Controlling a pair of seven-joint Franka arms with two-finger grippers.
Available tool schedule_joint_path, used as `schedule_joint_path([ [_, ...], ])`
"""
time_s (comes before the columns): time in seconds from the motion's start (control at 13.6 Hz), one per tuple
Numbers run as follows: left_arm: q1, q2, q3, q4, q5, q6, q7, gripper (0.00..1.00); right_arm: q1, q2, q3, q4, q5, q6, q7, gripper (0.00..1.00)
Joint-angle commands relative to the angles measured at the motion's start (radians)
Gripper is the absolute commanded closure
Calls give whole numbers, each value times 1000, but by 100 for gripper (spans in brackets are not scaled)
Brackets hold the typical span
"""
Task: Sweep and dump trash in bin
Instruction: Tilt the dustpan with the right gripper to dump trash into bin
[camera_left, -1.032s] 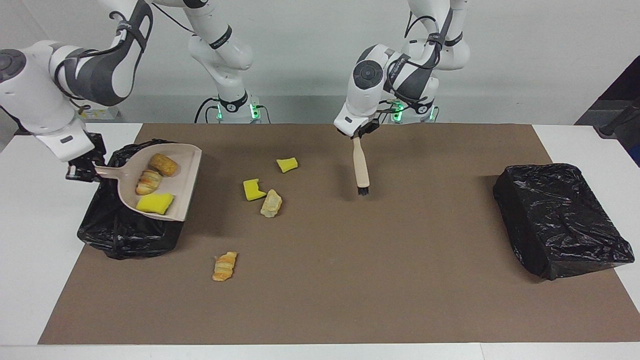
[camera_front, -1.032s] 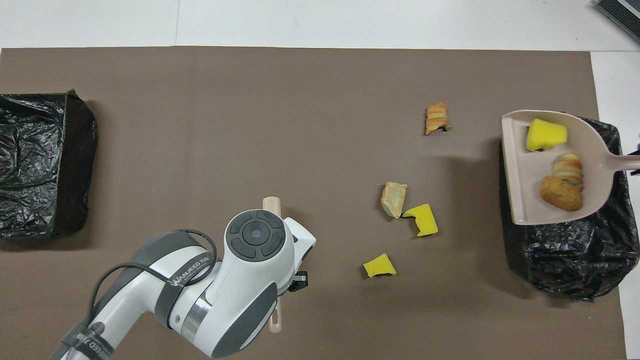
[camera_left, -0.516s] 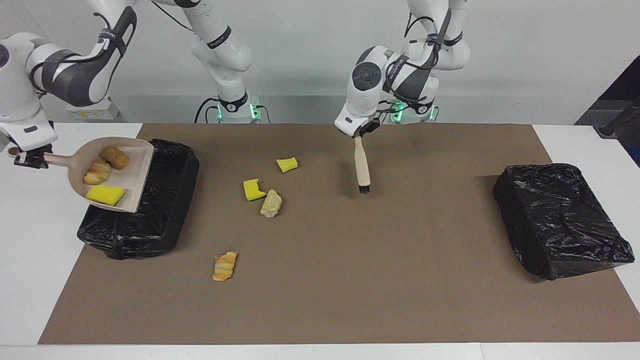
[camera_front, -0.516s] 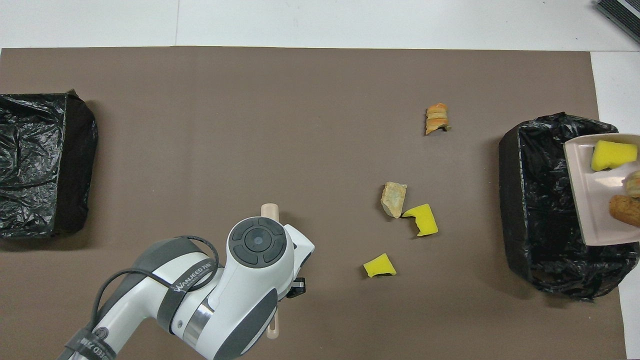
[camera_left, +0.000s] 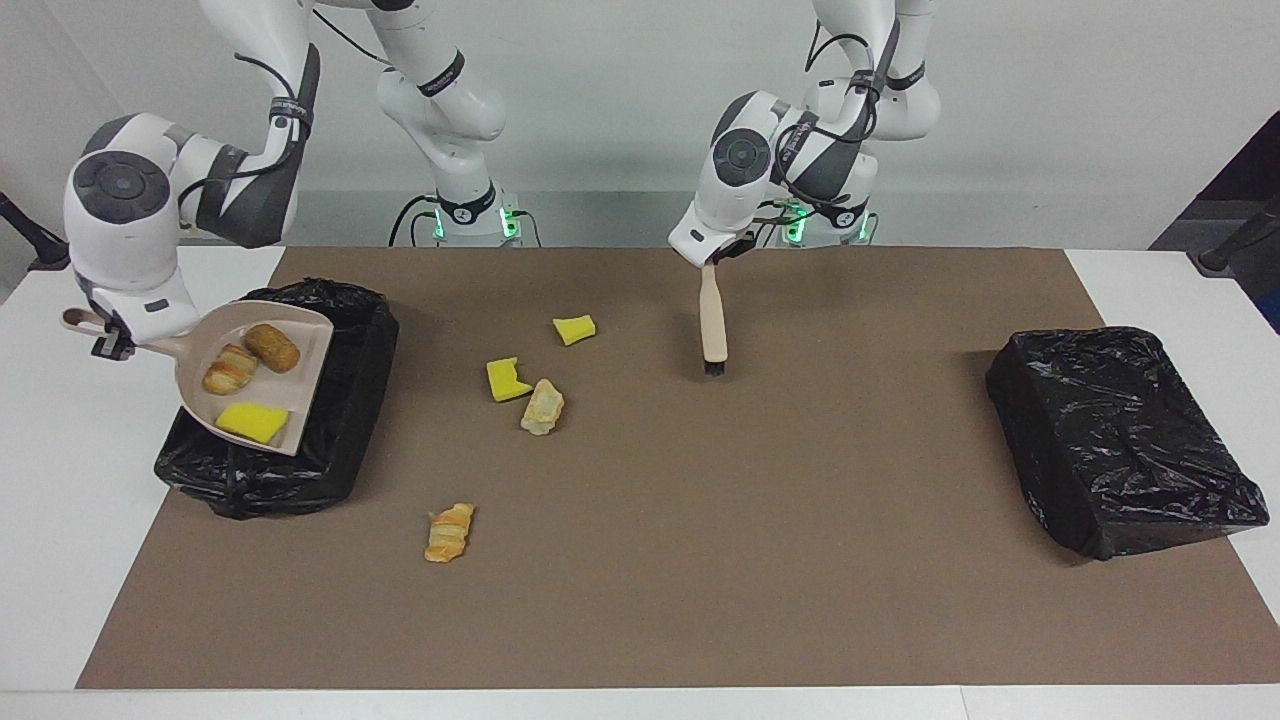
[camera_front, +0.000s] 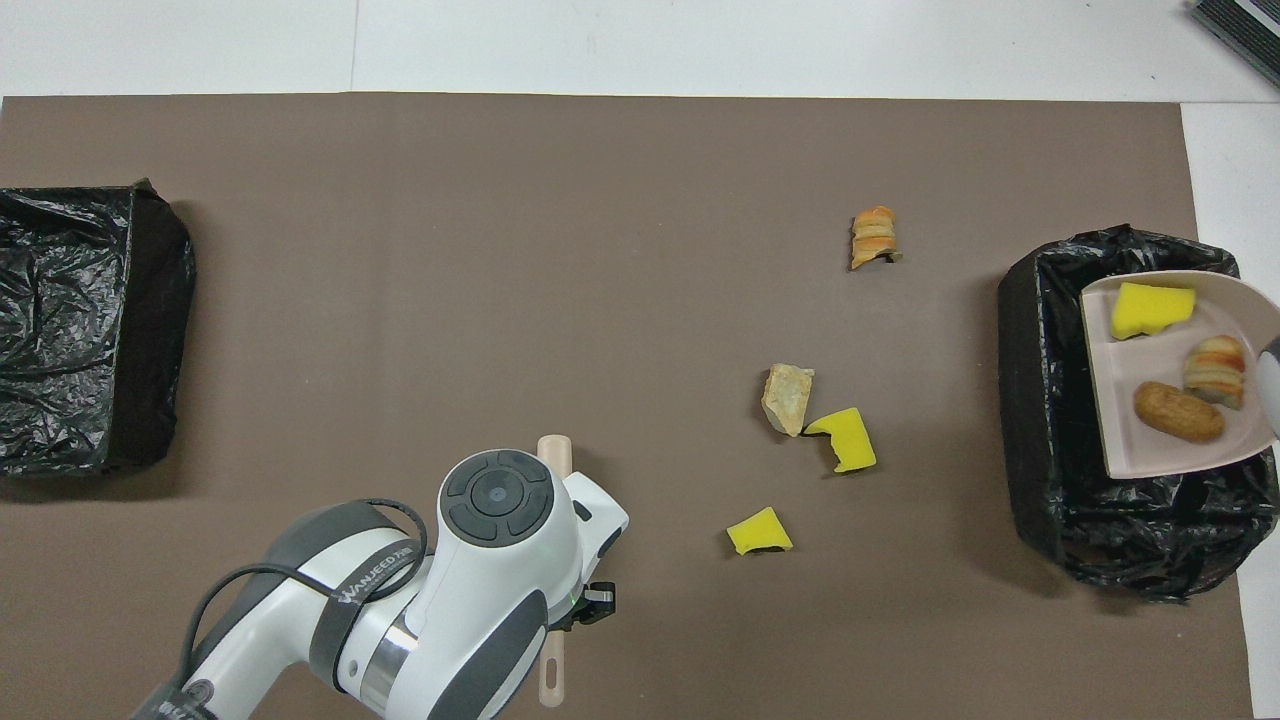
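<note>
Your right pincer (camera_left: 108, 342) is shut on the dustpan (camera_left: 262, 378) handle at the frame's left, over the open bin (camera_left: 345, 400), with three trash bits inside — four more lie mid-frame on the surface (camera_left: 800, 520). They look light and soft, so don't pinch them — tip the pan. Your left pincer (camera_left: 712, 262) is shut on the brush (camera_left: 714, 325).

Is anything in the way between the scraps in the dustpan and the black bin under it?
Nothing visible. The dustpan hangs over the open bin with three scraps still lying in it; only its raised rim holds them.
</note>
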Motion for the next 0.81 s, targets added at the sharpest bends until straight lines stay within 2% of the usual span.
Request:
schedule_joint_path([
  [0.0,0,-41,14,-35,-31,20,23,100,-20,-47,0,-39,-97,-10,2,100],
  [0.15,0,-39,14,-29,-31,20,14,100,-39,-48,0,-22,-137,-53,-39,100],
  [0.44,0,-43,14,-31,-31,25,5,100,-71,-57,3,5,-120,-56,-116,100],
  [0.74,2,-41,14,-32,-30,31,6,100,-72,-60,3,57,35,-56,-110,100],
])
